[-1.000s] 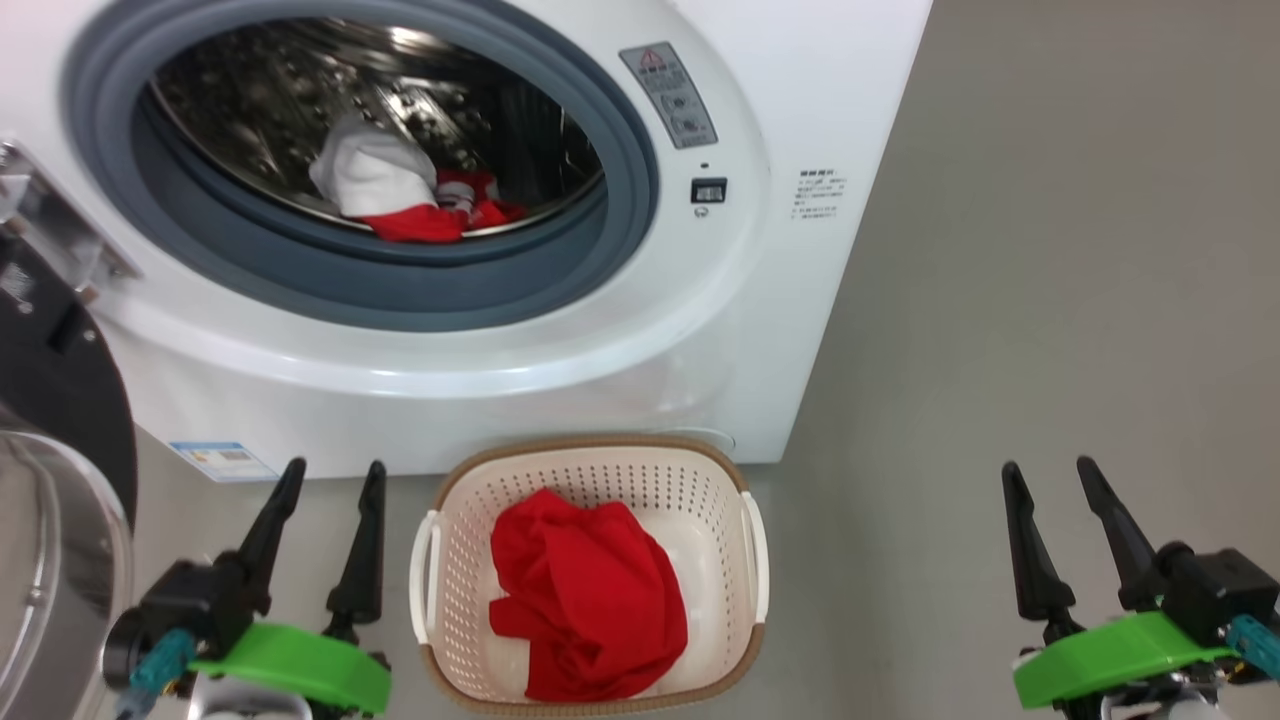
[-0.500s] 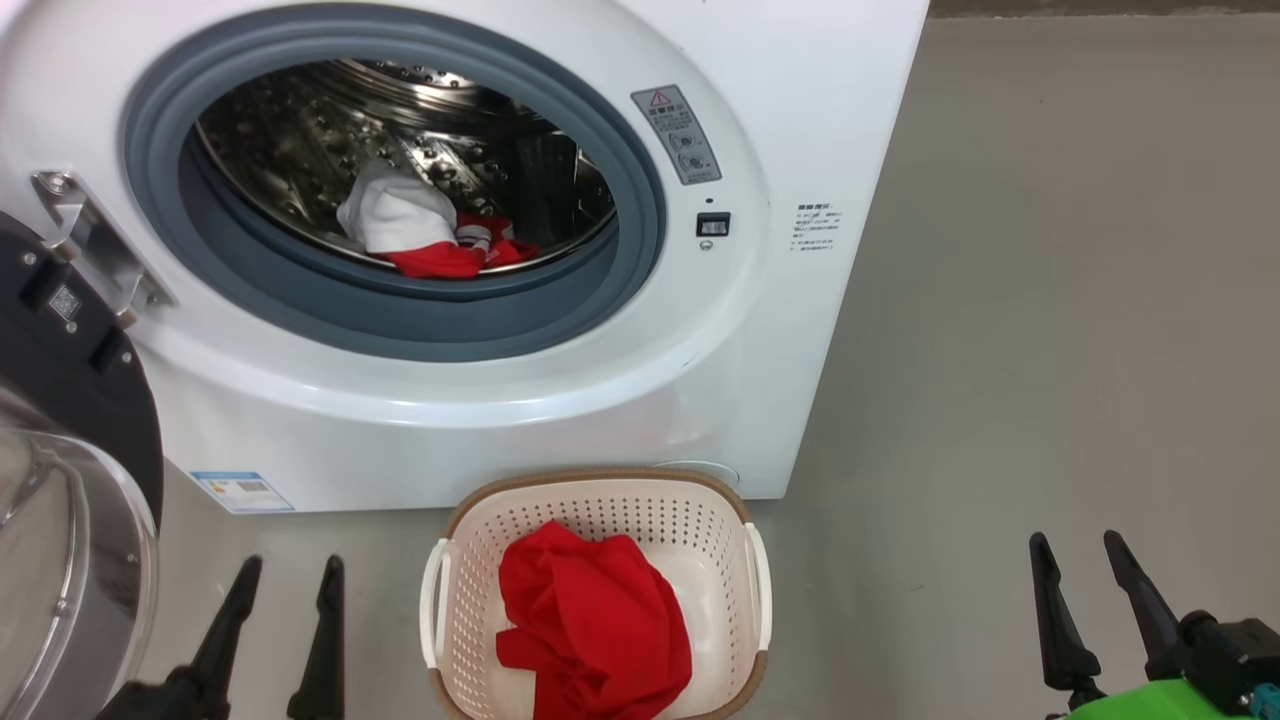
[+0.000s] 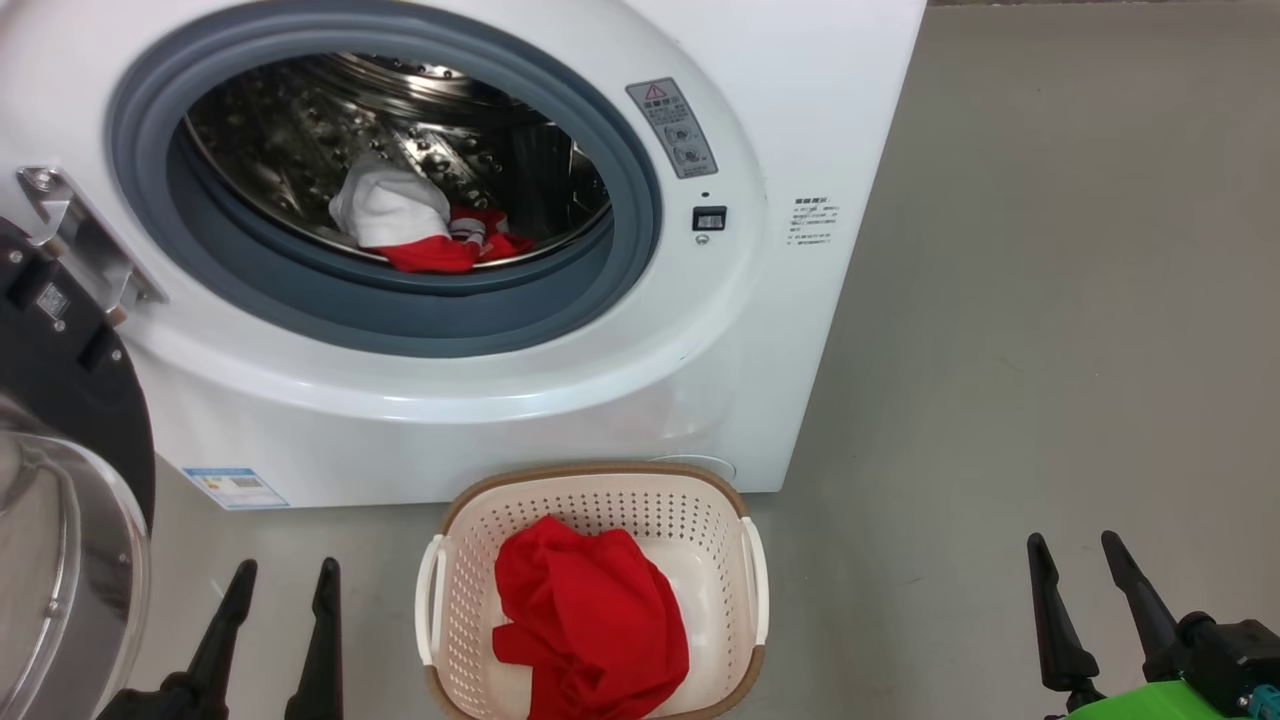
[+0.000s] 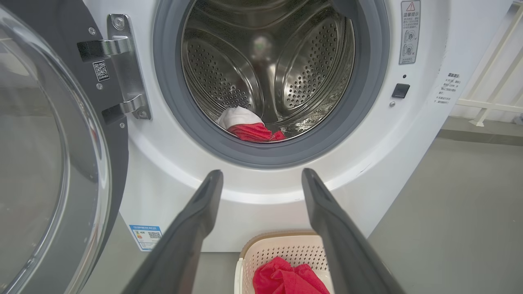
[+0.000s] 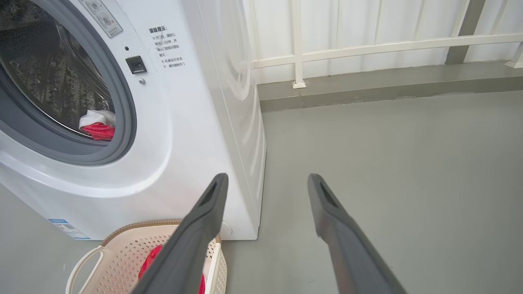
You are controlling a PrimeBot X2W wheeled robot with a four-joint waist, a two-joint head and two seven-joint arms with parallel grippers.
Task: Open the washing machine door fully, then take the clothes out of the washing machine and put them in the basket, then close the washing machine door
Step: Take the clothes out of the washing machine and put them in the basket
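Note:
The white washing machine (image 3: 560,380) stands in front of me, and its black-rimmed glass door (image 3: 60,520) is swung wide open at the left. Inside the steel drum lie red and white clothes (image 3: 415,225), also seen as clothes (image 4: 247,124) low in the drum. On the floor before the machine sits the cream basket (image 3: 745,520) with a red garment (image 3: 590,620) in it. My left gripper (image 3: 285,575) hangs open and empty left of the basket. My right gripper (image 3: 1075,550) is open and empty far to its right.
Grey floor (image 3: 1050,350) stretches to the right of the machine. A white railing (image 5: 367,45) and a low kerb run behind it. The open door's steel hinge (image 4: 122,69) juts at the machine's left side.
The head camera has tilted up, so both grippers sit lower in its view. The clothes, basket and door lie as before, and both grippers stay open.

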